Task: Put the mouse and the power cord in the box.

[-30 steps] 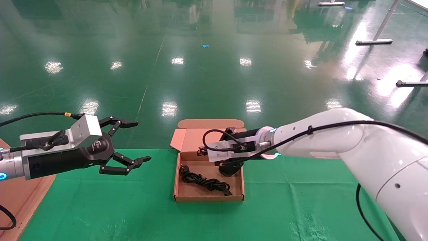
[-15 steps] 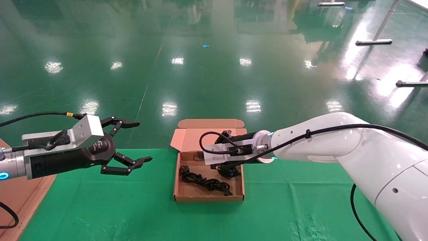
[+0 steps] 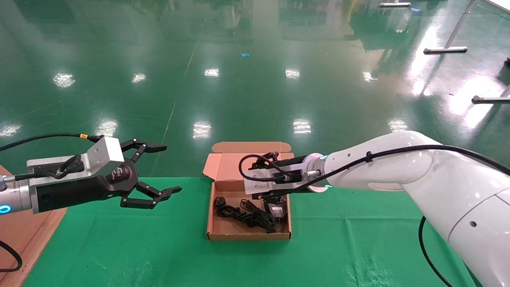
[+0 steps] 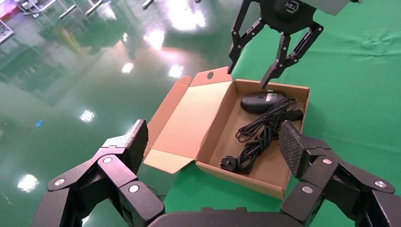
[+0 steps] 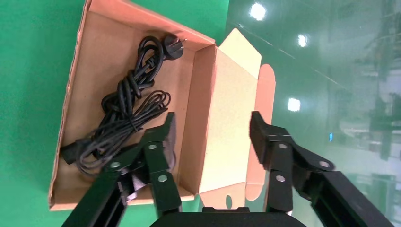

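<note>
The brown cardboard box (image 3: 247,235) stands open on the green cloth, its lid (image 3: 229,165) folded back. Inside, the bundled black power cord (image 3: 235,211) lies along the bottom, plug (image 4: 228,163) toward the left arm. The black mouse (image 3: 277,209) rests label-up in the far right corner, its thin cable draped over the cord. My right gripper (image 4: 248,75) hovers open just above the mouse, holding nothing; its own view shows the fingers straddling the box's back wall (image 5: 203,118). My left gripper (image 3: 161,169) hangs open, well left of the box.
A wooden surface (image 3: 24,235) borders the green cloth (image 3: 159,255) at the left edge. The table's far edge runs just behind the box, with glossy green floor beyond. Metal stand feet (image 3: 445,50) sit on the floor far right.
The right gripper has let go of the mouse and opened a little. The mouse and its thin cable now lie in the box beside the power cord. The left arm has not moved.
</note>
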Action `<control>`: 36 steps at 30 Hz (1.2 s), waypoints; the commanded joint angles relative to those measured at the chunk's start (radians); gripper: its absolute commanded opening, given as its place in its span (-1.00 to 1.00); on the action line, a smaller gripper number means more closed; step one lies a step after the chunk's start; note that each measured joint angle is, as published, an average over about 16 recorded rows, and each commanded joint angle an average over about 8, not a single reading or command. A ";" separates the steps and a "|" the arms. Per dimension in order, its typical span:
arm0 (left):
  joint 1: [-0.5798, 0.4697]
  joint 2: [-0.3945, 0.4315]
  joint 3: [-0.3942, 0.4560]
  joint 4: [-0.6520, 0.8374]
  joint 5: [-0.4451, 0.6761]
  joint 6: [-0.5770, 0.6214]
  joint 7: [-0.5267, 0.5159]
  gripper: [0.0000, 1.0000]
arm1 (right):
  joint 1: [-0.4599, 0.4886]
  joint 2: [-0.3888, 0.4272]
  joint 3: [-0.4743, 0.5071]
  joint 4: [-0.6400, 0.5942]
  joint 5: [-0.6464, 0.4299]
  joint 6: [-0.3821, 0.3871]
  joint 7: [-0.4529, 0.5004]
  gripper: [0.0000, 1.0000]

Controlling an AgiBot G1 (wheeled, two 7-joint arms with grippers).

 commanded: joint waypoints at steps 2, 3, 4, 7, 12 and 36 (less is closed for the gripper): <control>0.012 -0.005 -0.016 -0.021 -0.001 0.006 -0.017 1.00 | -0.015 0.019 0.022 0.019 0.018 -0.018 0.013 1.00; 0.020 -0.008 -0.026 -0.035 -0.002 0.010 -0.029 1.00 | -0.025 0.032 0.037 0.032 0.030 -0.030 0.022 1.00; 0.028 -0.011 -0.037 -0.049 -0.003 0.014 -0.040 1.00 | -0.036 0.044 0.051 0.045 0.043 -0.042 0.031 1.00; 0.052 -0.021 -0.068 -0.090 -0.006 0.027 -0.074 1.00 | -0.067 0.082 0.095 0.083 0.080 -0.078 0.057 1.00; 0.093 -0.036 -0.121 -0.159 -0.010 0.048 -0.131 1.00 | -0.119 0.146 0.168 0.147 0.142 -0.138 0.101 1.00; 0.286 -0.112 -0.373 -0.491 -0.031 0.148 -0.406 1.00 | -0.368 0.450 0.520 0.456 0.438 -0.425 0.314 1.00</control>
